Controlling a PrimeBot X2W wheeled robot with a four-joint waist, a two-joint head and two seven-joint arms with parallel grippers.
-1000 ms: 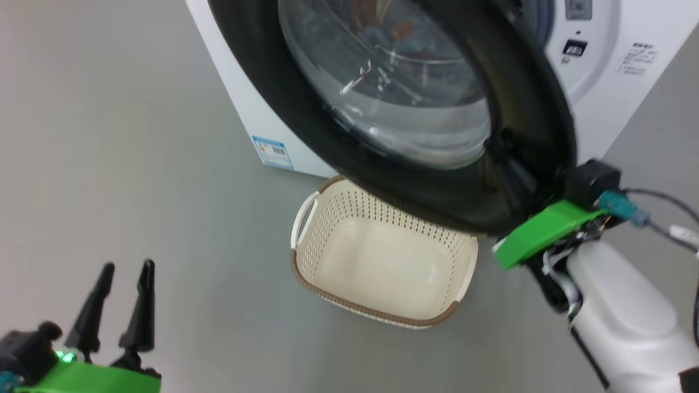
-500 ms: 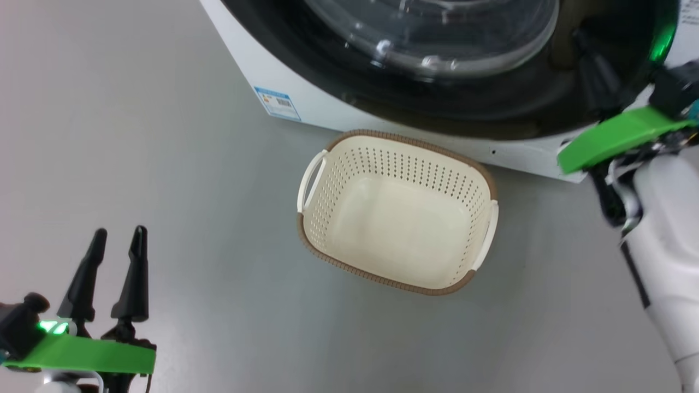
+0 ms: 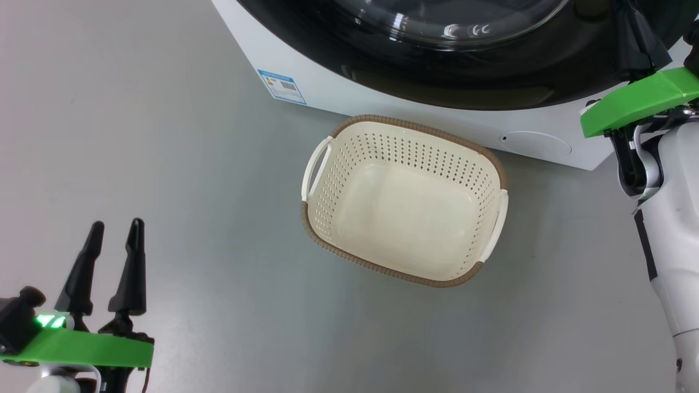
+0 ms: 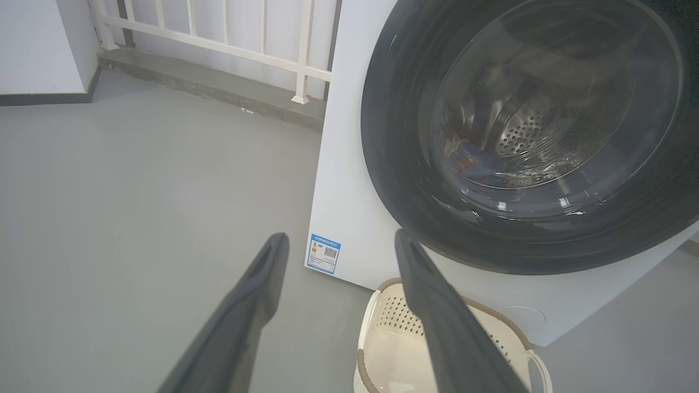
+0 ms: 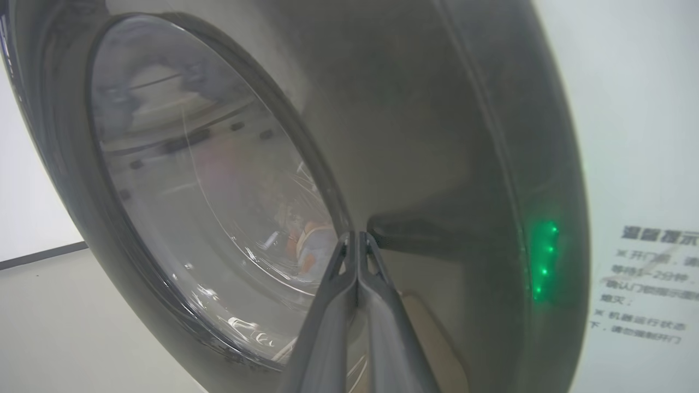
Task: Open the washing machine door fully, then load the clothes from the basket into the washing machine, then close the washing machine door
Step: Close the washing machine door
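Note:
The washing machine [image 3: 284,54] stands at the top of the head view. The washing machine door [image 3: 491,82] lies shut against its front. My right gripper [image 3: 633,33] is shut, fingertips together and resting on the door's black rim [image 5: 437,164] beside the glass. Behind the glass, the clothes [image 4: 464,158] lie in the steel drum, a blue and orange bundle [image 5: 312,246]. The cream basket [image 3: 407,218] sits empty on the floor before the machine. My left gripper [image 3: 113,232] hovers open and empty over the floor, well left of the basket [image 4: 385,333].
Grey floor surrounds the basket. A blue label sticker [image 3: 281,86] and a round cover [image 3: 535,144] mark the machine's lower front. A white railing [image 4: 229,33] on a low ledge runs behind the machine's left side.
The door has swung from open over the basket to flat against the machine, with my shut right gripper following on its rim. The head camera shifted. My left gripper stayed open.

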